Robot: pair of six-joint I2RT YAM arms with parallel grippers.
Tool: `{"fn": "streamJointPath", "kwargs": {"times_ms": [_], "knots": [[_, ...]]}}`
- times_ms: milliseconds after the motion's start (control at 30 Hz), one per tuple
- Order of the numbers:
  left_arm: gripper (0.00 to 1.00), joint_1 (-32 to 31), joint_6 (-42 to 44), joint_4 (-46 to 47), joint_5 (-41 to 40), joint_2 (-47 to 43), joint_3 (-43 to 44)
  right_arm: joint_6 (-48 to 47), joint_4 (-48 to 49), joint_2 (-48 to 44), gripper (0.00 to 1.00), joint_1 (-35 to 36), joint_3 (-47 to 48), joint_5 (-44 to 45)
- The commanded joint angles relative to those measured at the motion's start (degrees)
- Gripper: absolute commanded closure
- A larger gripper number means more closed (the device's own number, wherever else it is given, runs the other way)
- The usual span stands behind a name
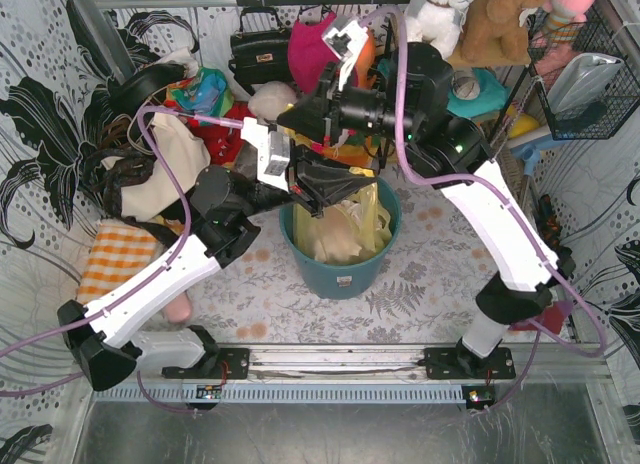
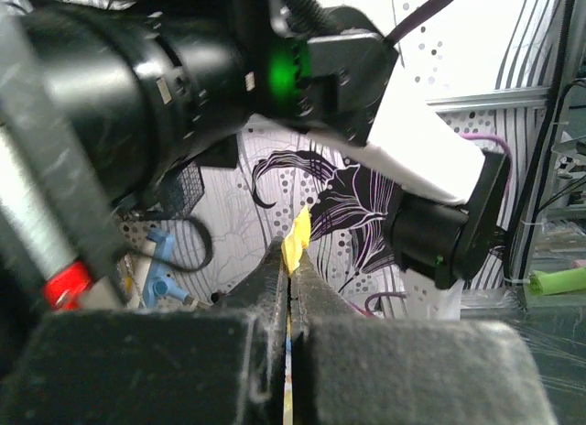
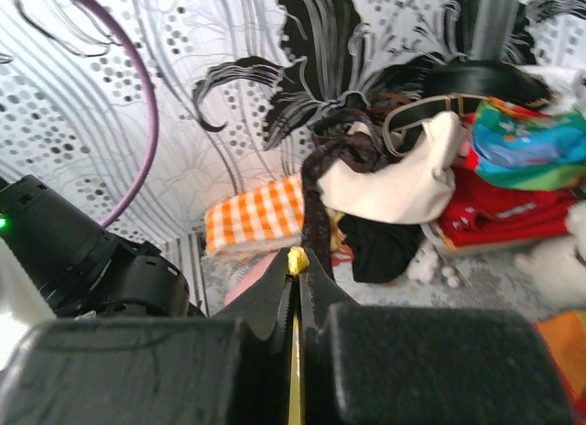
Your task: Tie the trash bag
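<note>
1. Trash bag [image 1: 352, 227]: sits inside the teal bin [image 1: 340, 276] at the centre of the top view, with pale crumpled paper showing through the yellow-green film.
2. Left gripper [image 1: 322, 191]: hangs over the bin's rim at 11 o'clock. In the left wrist view [image 2: 289, 265], closes on a thin strip of the bag's film [image 2: 295, 234], which sticks out past the fingertips toward 12 o'clock.
3. Right gripper [image 1: 303, 116]: stands beyond the bin toward 12 o'clock, above the left one. In the right wrist view [image 3: 295, 271], pinches shut on a small yellow tip of the bag [image 3: 295, 258].
4. Edges: crowds the bin from 9 to 1 o'clock with a cream tote [image 1: 172, 154], an orange checked cloth [image 1: 112, 259] and plush toys [image 1: 480, 14]. Places a wire basket [image 1: 590, 79] at 2 o'clock.
5. Open room: leaves bare patterned floor [image 1: 425, 274] from 3 to 6 o'clock of the bin.
</note>
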Motion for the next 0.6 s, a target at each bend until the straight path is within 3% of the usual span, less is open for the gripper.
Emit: {"fn": "streamJointPath", "kwargs": {"times_ms": [0,567], "knots": [[1.0,0.04,1.15,4.38,-4.36,-2.88,-3.61,0.2,4.49,-7.52,1.0,0.23,-6.9,9.13],[1.0,0.03,2.17,5.1,-10.75,-10.11,-11.38,9.73,10.05,-24.17,0.99,0.23,-30.25,23.35]]}}
